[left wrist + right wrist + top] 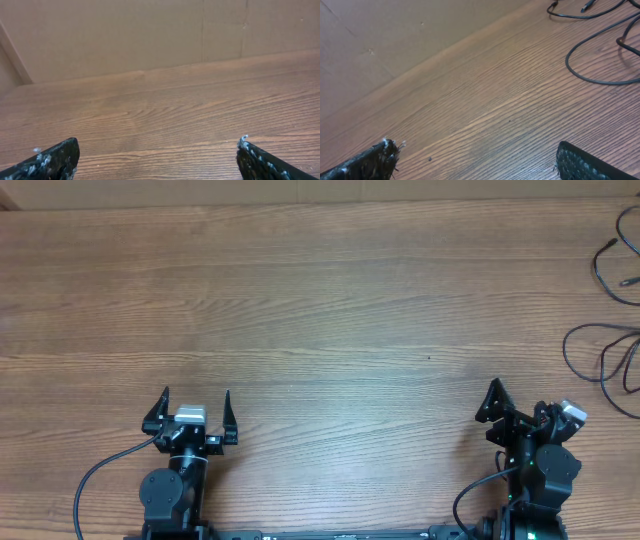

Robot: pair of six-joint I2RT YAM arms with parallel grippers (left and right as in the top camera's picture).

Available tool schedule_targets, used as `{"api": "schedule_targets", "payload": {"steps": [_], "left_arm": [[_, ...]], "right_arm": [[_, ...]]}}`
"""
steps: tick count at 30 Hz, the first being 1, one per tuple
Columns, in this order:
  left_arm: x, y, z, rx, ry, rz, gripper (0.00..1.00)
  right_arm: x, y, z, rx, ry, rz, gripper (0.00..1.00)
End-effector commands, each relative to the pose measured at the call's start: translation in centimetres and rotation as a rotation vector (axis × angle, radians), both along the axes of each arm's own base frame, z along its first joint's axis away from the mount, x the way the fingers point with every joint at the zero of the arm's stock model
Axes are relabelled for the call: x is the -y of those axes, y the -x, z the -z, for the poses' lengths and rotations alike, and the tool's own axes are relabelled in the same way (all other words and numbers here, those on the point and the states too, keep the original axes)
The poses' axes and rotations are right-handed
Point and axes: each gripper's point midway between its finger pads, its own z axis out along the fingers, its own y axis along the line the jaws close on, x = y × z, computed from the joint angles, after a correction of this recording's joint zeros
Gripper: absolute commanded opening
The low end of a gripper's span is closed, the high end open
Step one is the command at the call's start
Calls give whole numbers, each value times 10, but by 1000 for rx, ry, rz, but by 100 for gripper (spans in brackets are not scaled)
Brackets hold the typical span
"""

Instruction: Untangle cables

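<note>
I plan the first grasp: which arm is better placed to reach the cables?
Probably the right. The cables lie far to the right, near the open right pincer; the left pincer is far away and its camera shows no cable.

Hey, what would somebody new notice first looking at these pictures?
Probably the thin black flexible cables, sprawled in loose loops at the far right edge of the brown wood-grain table. Next come the left claw and right claw at the near edge, both open, holding nothing, and neither touching the cables.
</note>
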Motion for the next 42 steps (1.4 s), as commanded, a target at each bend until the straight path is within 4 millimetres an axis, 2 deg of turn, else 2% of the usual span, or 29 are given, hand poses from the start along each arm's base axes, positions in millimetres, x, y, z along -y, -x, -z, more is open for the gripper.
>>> {"api": "schedule_targets", "payload": {"steps": [1,11,14,20,23,28,42], "left_arm": [[-1,0,0,6,-18,-3,100],[-1,0,0,6,-18,-3,100],[-1,0,0,6,-18,-3,100],[-1,0,0,6,-18,-3,100],[-1,0,0,6,-18,-3,100],[-1,0,0,6,-18,-3,100],[-1,0,0,6,-18,-3,100]], "right_arm": [[1,0,-2,8,4,7,100],[-1,0,-7,30,9,-1,100],[-18,-3,-12,51,12,-71,100],[-38,-8,-46,198,93,-149,100],[-40,-6,-36,190,120,-167,100],[-48,-5,-47,235,233,-230,100],[-48,-5,-46,205,481,-266,100]]}}
